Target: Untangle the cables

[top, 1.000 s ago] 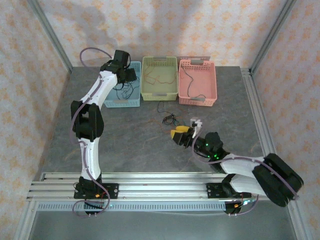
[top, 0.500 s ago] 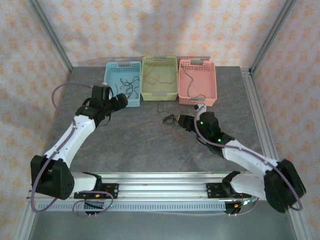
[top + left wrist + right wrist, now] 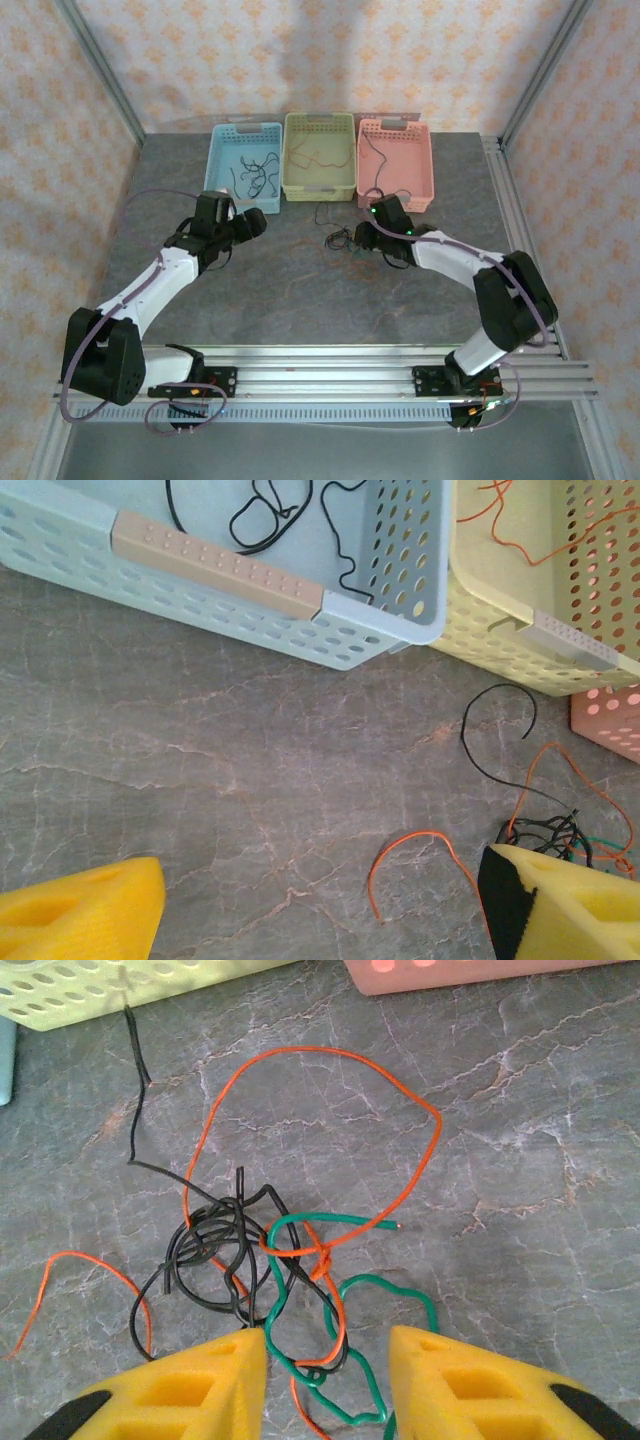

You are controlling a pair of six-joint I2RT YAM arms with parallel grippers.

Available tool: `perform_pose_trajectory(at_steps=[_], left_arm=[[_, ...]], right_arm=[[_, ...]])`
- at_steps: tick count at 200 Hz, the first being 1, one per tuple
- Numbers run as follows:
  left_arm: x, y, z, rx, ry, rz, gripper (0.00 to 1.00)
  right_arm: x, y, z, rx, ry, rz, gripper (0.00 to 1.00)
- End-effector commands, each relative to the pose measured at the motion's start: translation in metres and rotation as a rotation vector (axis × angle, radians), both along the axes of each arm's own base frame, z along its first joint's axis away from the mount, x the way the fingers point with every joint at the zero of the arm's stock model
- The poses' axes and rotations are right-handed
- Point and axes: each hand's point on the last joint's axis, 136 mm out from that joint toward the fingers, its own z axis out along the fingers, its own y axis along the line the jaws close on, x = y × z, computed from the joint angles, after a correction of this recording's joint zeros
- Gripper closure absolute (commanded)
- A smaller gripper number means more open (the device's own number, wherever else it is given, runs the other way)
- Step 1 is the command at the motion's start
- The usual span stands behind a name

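The cables [image 3: 290, 1250] lie as a small tangle of black, red-orange and green wires on the grey table, and from above they show in mid-table [image 3: 340, 240]. My right gripper [image 3: 328, 1375] hangs just over the tangle, open. Its yellow fingers [image 3: 200, 1385] flank a green and an orange loop without pinching them. In the top view the right gripper [image 3: 360, 246] sits at the tangle's right edge. To the left, my left gripper [image 3: 254, 221] is wide open and empty. Its wrist view shows the tangle [image 3: 560, 830] beside its right finger [image 3: 570, 910] and a loose orange wire end [image 3: 410, 848].
Three baskets stand in a row at the back: blue [image 3: 245, 128] with black wires, yellow [image 3: 320, 118] with orange wires, and pink [image 3: 395, 126] with a dark wire. A single black wire [image 3: 495, 730] curls on the table in front of the yellow basket [image 3: 500, 630].
The left arm drew back from the blue basket and lowered towards the table's left middle. The right arm reached forward to the tangle, and its jaws narrowed around the wires.
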Motion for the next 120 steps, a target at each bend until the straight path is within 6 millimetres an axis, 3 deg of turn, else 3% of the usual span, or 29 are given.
perform_pose_trajectory(at_steps=[1, 38, 120], left_arm=[[0.001, 0.000, 0.002, -0.006, -0.037, 0.005, 0.17], [0.003, -0.002, -0.031, -0.024, 0.020, 0.016, 0.18], [0.001, -0.003, -0.029, -0.042, 0.002, 0.010, 0.19]], right_arm=[[-0.005, -0.013, -0.011, -0.093, 0.065, -0.008, 0.63], [-0.008, -0.012, -0.018, -0.109, 0.106, 0.000, 0.63], [-0.010, -0.012, -0.033, -0.188, 0.190, 0.012, 0.66]])
